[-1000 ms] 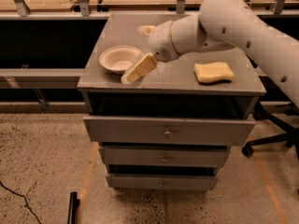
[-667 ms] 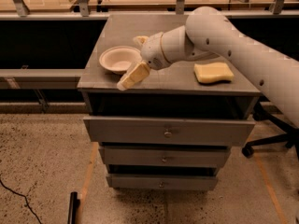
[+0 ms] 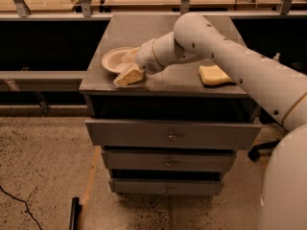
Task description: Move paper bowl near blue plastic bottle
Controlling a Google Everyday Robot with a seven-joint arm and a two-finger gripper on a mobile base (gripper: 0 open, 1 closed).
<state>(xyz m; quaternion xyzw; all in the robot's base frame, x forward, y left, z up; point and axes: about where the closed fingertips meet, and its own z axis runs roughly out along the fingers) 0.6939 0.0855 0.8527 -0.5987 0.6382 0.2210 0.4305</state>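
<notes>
Shifted left, the gripper [image 3: 123,69] now sits at the right rim of the paper bowl [image 3: 111,59], fingers spread apart.

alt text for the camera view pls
A white robot arm reaches across a grey drawer cabinet, its gripper open at the right rim of a paper bowl near the front left corner. A yellow sponge lies further right.

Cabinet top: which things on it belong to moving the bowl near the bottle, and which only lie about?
For the job:
- paper bowl, front left
- gripper, at the bowl's right rim
- bottle: not visible

Lying about:
- yellow sponge, on the right
</notes>
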